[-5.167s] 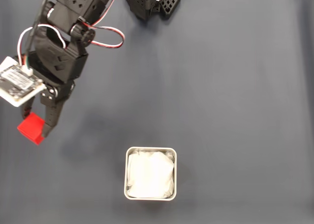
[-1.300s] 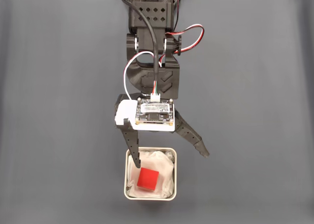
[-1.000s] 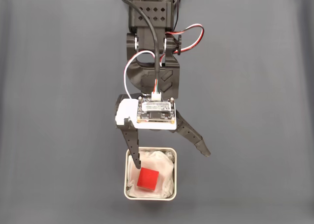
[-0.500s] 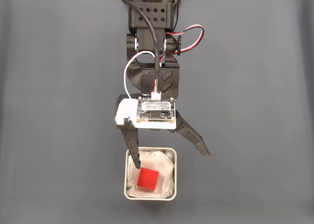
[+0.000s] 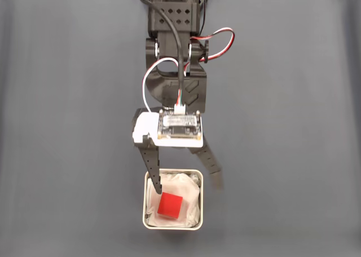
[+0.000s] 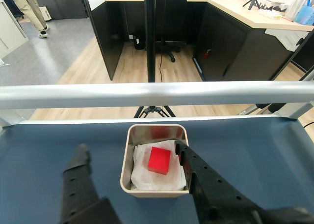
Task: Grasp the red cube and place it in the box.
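1. nearest in the wrist view, the claw (image 6: 132,153) stands spread apart with nothing between its two black plastic fingers; one finger (image 6: 78,177) hangs over the bare surface to the left of the box, the other (image 6: 201,177) over the box's right rim.
2. in the fixed view the claw (image 5: 186,185) hangs above the box's upper edge; its left finger (image 5: 151,169) points down over the box's upper left corner, and the right finger (image 5: 210,164) is blurred.
3. the red cube (image 6: 159,160) lies free inside the box (image 6: 128,184), clear of both fingers; in the fixed view the red cube (image 5: 170,205) sits near the middle of the box (image 5: 145,223), just below and right of the left fingertip.
4. the cube is a small, matte, sharp-edged block; it rests on crumpled white lining (image 6: 142,172).
5. the box is square with rounded corners and a pale, smooth rim; its far inner wall looks shiny.
6. the surface (image 5: 293,155) is a flat, dark blue-grey mat.
7. beyond it runs a pale metal rail (image 6: 157,94), and farther off lie a wooden floor (image 6: 88,71) and dark desks (image 6: 230,37).
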`<state>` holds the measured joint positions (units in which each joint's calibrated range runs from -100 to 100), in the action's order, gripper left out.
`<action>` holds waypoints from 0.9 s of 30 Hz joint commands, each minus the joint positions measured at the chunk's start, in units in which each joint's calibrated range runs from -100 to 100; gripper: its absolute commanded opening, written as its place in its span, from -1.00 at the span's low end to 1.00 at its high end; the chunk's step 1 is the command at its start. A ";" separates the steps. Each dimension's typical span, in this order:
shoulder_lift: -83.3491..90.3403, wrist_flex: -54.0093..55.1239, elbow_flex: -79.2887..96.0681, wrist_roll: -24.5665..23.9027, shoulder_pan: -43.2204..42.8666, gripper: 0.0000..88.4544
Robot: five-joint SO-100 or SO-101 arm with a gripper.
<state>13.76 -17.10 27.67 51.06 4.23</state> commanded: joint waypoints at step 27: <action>85.02 -37.98 67.13 -0.68 -2.95 -1.00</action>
<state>94.88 -50.91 90.60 49.65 0.96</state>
